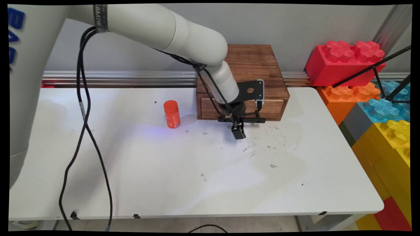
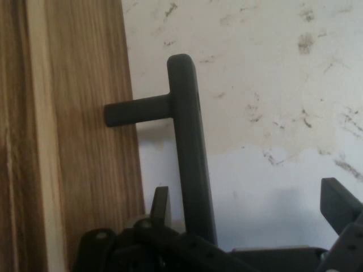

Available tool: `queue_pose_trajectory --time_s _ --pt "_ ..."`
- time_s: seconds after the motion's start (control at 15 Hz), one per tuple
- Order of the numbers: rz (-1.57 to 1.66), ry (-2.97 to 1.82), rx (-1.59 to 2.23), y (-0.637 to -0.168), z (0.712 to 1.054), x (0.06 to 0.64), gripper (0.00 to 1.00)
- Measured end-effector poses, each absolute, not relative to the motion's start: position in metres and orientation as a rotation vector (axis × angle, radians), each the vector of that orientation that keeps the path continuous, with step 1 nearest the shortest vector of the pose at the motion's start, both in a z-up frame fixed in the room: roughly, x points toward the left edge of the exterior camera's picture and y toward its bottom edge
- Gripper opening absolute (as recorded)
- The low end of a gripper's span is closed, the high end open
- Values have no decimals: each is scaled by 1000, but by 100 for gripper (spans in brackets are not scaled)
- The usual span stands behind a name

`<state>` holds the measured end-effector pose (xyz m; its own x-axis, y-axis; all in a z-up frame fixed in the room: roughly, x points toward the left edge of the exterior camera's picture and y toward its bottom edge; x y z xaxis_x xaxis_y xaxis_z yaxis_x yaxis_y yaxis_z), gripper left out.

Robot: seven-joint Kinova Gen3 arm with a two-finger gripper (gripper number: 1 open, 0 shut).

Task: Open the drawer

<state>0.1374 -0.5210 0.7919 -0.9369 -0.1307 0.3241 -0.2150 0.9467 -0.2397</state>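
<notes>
Gripper (image 1: 238, 129): black, two-fingered, pointing down at the front of the wooden box, just above the table. Fingers spread wide apart in the hand view, one finger (image 2: 160, 207) beside the drawer front, the other (image 2: 340, 205) far off at the opposite edge. Nothing clamped.
Handle (image 2: 190, 164): dark bar standing off the drawer front on a short post, lying between the two fingers, close to the finger on the wood side. Contact with either finger impossible to tell.
Wooden box (image 1: 251, 65): brown, at the back of the table against the wall rail, with one drawer (image 1: 210, 109) in its front face, looking closed.
Bottle (image 1: 172, 114): small, orange, upright on the table, left of the box and near its front corner, well clear of the gripper.
Table (image 1: 197, 177): white, scuffed with dark marks, mostly in front of the box.
Cables (image 1: 83, 114): black, hanging from the arm down past the table's near left edge.
Toy bricks (image 1: 347, 62): giant red, orange, blue and yellow blocks stacked off the table's right end.
</notes>
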Motion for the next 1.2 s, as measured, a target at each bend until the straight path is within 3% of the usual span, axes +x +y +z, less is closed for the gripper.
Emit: queue_pose_trajectory --time_s 1.2 --pt "356 -2766 353 -521 777 131 100"
